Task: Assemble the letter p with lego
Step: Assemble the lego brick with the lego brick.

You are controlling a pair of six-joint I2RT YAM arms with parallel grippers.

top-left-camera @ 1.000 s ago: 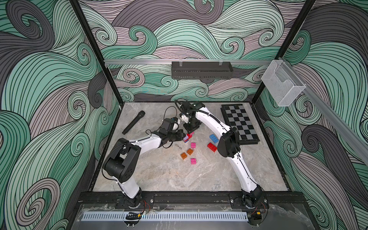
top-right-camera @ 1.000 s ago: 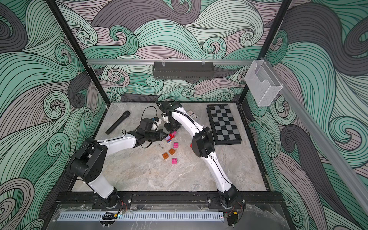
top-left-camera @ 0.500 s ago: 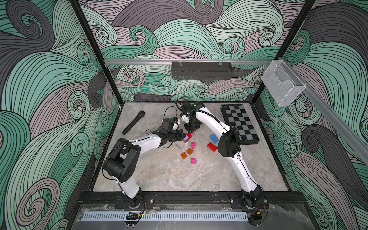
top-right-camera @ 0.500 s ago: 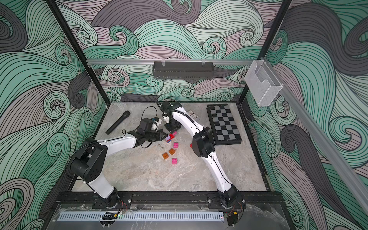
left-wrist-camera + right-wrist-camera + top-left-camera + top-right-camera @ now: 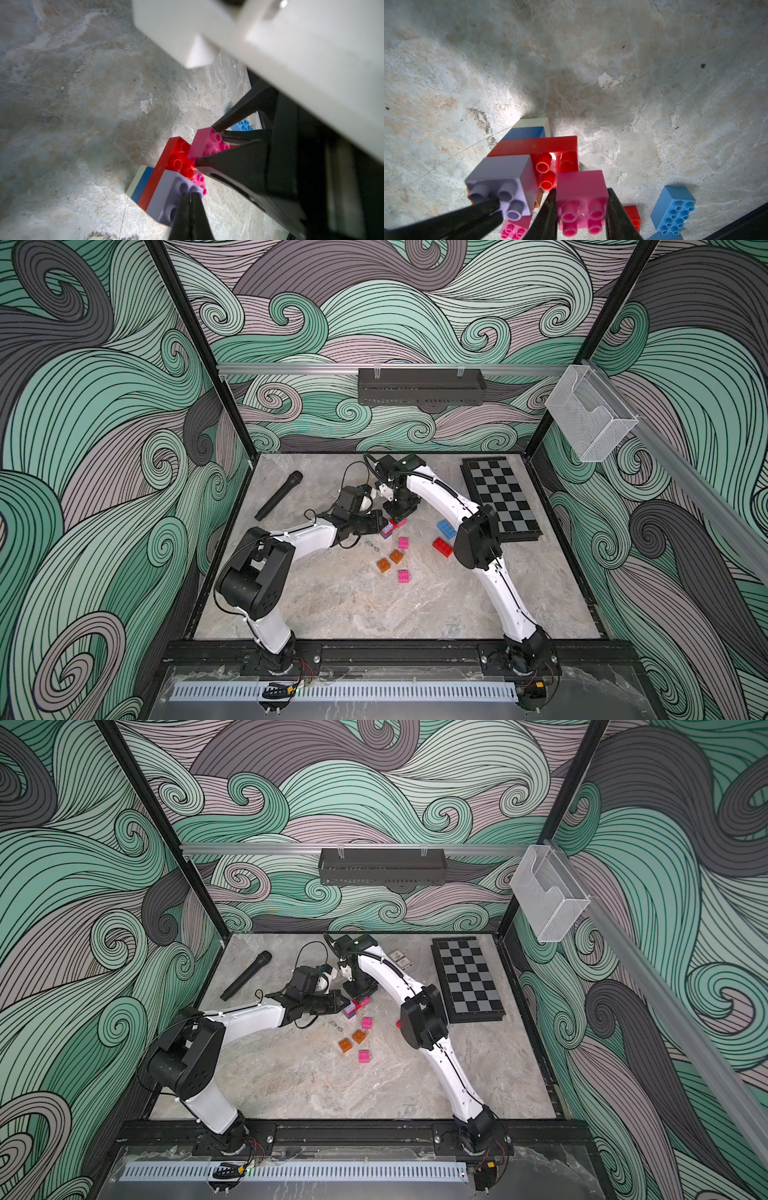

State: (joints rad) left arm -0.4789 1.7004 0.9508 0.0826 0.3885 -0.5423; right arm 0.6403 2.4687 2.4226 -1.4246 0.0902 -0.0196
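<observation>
The lego stack [image 5: 390, 527] stands mid-table: white [image 5: 533, 121], blue [image 5: 525, 133] and a red oblong brick [image 5: 533, 145], with a lilac square brick [image 5: 504, 170] on one end. My right gripper [image 5: 581, 193] is shut on a pink square brick [image 5: 581, 182] over the red brick's other end; whether it is seated I cannot tell. My left gripper [image 5: 190, 194] is shut with nothing between its tips, which rest on the lilac brick [image 5: 166, 193] among its studs. In the left wrist view the pink brick [image 5: 204, 143] sits between the right gripper's black fingers [image 5: 239, 164].
Loose bricks lie just in front of the stack: two pink [image 5: 403, 542] [image 5: 403, 576], two orange [image 5: 396, 556] [image 5: 382, 565], a red [image 5: 442, 546] and two blue [image 5: 446, 528]. A chessboard [image 5: 498, 497] lies at back right, a microphone [image 5: 278, 495] at back left, a card deck [image 5: 401, 959] behind.
</observation>
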